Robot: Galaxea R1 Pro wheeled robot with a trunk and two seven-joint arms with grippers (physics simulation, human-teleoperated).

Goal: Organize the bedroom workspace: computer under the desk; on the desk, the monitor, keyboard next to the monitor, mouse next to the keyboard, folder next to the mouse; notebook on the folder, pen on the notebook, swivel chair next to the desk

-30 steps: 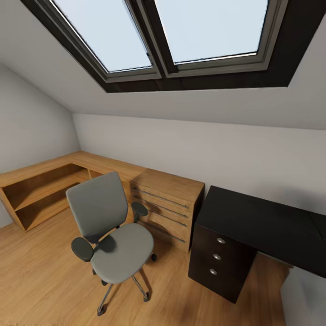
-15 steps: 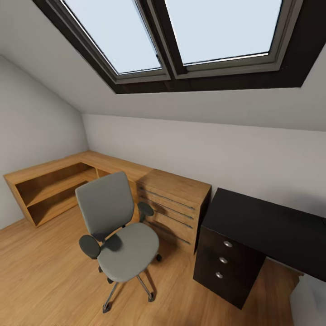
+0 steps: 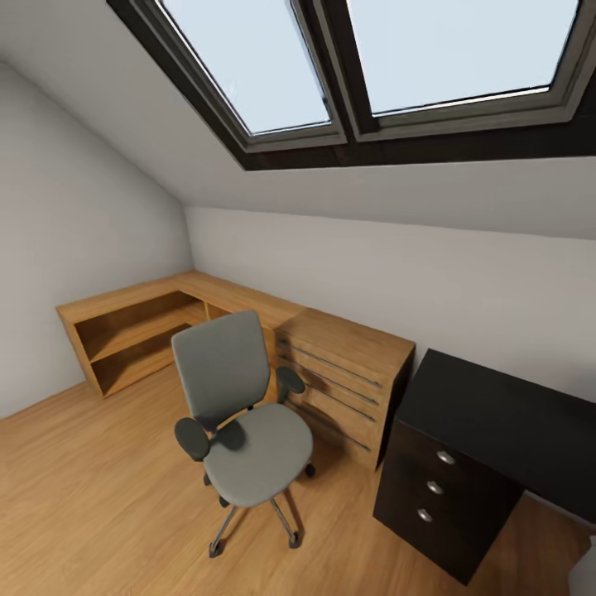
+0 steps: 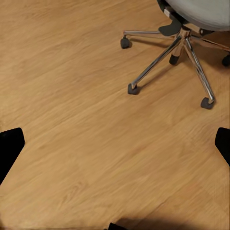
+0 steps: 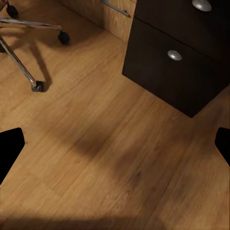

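Note:
The grey swivel chair [image 3: 257,451] stands on the wood floor with a bare seat, just left of an oak chest. The desk [image 3: 497,410] with its glossy black top and three-knob drawer unit [image 3: 437,488] is at the right. My left gripper [image 4: 115,143] hangs open over bare floor, close to the chair's chrome star base [image 4: 184,40]. My right gripper [image 5: 115,143] is open over the floor in front of the desk's drawer unit [image 5: 177,60], with a chair castor [image 5: 36,86] off to one side. The computer, monitor, keyboard, mouse, folder, notebook and pen are out of view.
An oak chest [image 3: 348,377] with bar handles sits between chair and desk. A low oak corner shelf [image 3: 136,327] runs along the left wall. A sloped ceiling with skylights [image 3: 372,58] hangs overhead. A pale grey shape [image 3: 584,575] peeks in beside the desk.
The whole head view has shifted, so chair, chest and desk sit further right in the picture and more of the left wall shows. The things themselves have not moved.

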